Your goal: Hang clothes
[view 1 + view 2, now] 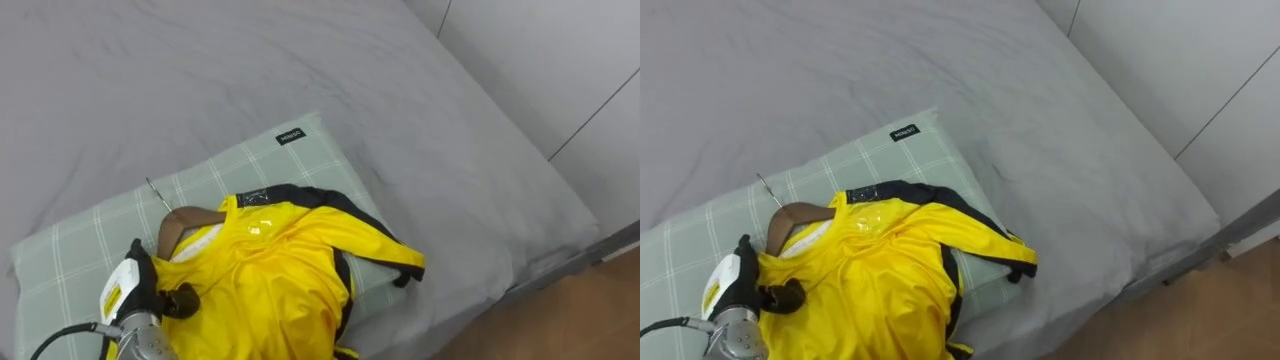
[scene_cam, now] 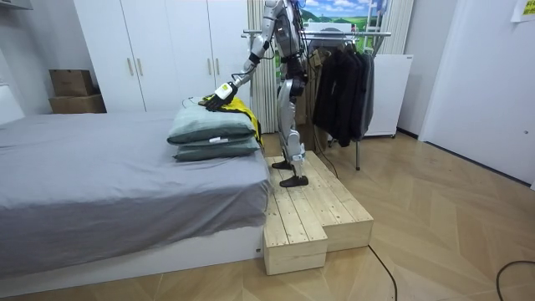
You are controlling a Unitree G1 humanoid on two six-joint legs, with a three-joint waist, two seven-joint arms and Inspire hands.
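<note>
A yellow jacket point(image 1: 270, 285) with dark trim lies on a wooden hanger point(image 1: 183, 221), whose metal hook point(image 1: 156, 189) points up and left. Both rest on a green checked pillow point(image 1: 230, 165) at the edge of the grey bed point(image 1: 330, 70). My left hand point(image 1: 138, 288) comes in from the lower left, its dark fingers point(image 1: 181, 301) open at the yellow cloth by the hanger's near end. In the room view I stand on a wooden platform point(image 2: 309, 209) beside the bed, left arm stretched to the jacket point(image 2: 236, 108) on two stacked pillows point(image 2: 213, 132).
Behind me stands a clothes rack point(image 2: 322, 34) with dark garments point(image 2: 343, 84) hanging on it. White wardrobes point(image 2: 159, 50) line the far wall. The bed's edge and wooden floor point(image 1: 590, 310) show at the lower right of the eye views.
</note>
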